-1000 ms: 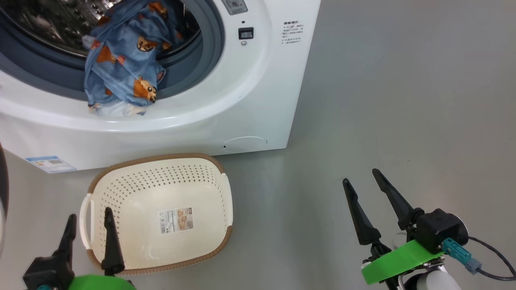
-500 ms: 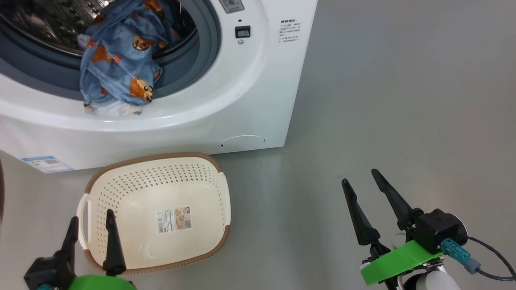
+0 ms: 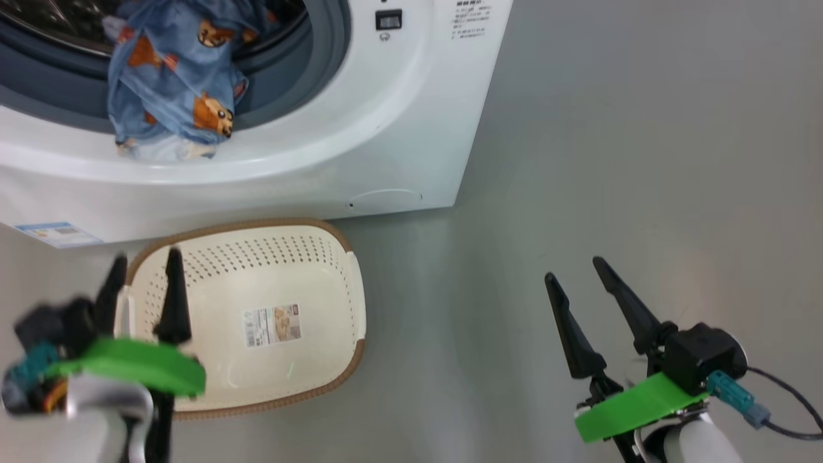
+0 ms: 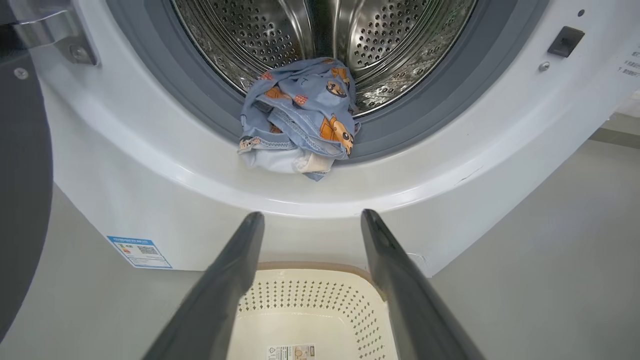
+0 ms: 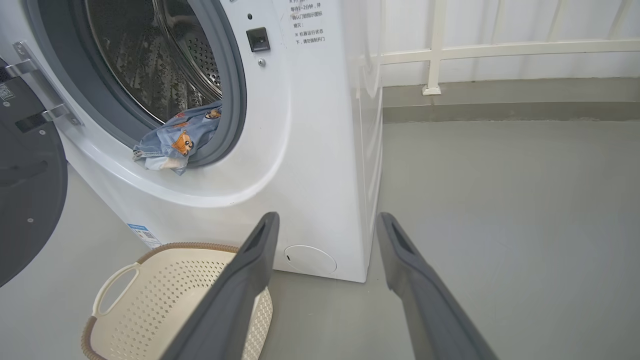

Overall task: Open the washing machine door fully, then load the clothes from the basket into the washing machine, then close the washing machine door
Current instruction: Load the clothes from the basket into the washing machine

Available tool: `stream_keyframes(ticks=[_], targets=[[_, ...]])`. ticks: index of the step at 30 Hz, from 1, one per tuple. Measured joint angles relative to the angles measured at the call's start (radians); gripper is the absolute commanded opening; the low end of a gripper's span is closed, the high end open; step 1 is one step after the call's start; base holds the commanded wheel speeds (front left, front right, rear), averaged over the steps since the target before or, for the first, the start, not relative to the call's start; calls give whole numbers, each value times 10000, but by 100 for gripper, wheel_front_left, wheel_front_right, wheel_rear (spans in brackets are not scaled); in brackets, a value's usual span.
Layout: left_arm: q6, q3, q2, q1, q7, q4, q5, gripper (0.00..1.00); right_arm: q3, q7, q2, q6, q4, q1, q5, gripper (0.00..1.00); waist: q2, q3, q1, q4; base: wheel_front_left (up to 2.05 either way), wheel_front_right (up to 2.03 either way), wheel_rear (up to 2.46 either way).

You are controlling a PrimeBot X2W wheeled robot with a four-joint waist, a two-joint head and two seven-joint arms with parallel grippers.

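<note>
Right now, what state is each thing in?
washing machine door: open, swung aside.
clothes: at the drum mouth, draped out over the gasket.
basket: upright on the floor, empty.
left gripper: open, holding nothing.
right gripper: open, holding nothing.

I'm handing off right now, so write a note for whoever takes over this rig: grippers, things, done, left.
Left gripper: jaws open, empty, over the cream perforated plastic basket. Right gripper: jaws open, empty, over bare floor.
Done: basket emptied. Blue bear-print fabric clothes lie in the white front-loading washing machine, draped over its grey gasket lip. Black-rimmed round door open.
To do: push clothes fully in, close door.
</note>
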Motion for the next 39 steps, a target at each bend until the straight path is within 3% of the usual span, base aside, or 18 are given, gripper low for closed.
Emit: stream_keyframes(ticks=[6,17,31,39], targets=[[-757,-27,75,-2065,523,982,-284,100,184,-65,-6,0,-44,-505,12,100,0,510,0,-115,0,0,0],[-1607,44,1106,-5566,2640,2945,-500,100,750,-359,-21,0,364,-1268,579,100,0,1269,0,-933,0,0,0],[-1962,-113,2209,-7761,4909,4918,-539,100,1151,-368,-17,0,443,-1574,1509,100,0,1969,0,-2253,0,0,0],[-1858,-320,2625,-8226,5927,5545,-368,100,1409,-368,-12,0,378,-1847,1739,100,0,2245,0,-2730,0,0,0]])
